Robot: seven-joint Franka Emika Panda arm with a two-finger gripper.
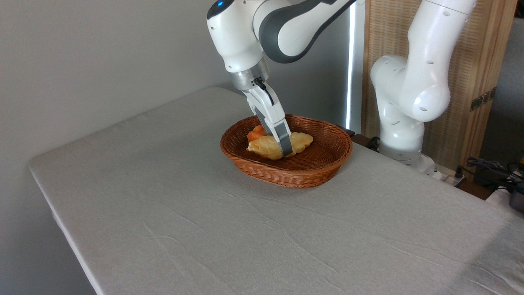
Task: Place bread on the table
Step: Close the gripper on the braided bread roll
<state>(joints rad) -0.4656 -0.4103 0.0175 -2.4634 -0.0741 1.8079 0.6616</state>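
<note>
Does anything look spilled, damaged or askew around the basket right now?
Nothing stands out. The brown oval wicker basket sits level on the grey cloth-covered table, the gripper is open at the pale yellow braided bread, and the small orange bun lies behind it.

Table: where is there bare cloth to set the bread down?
The table is bare left of and in front of the basket, and to its right. Crowded only inside the basket, where the gripper is open at the bread beside an orange bun.
</note>
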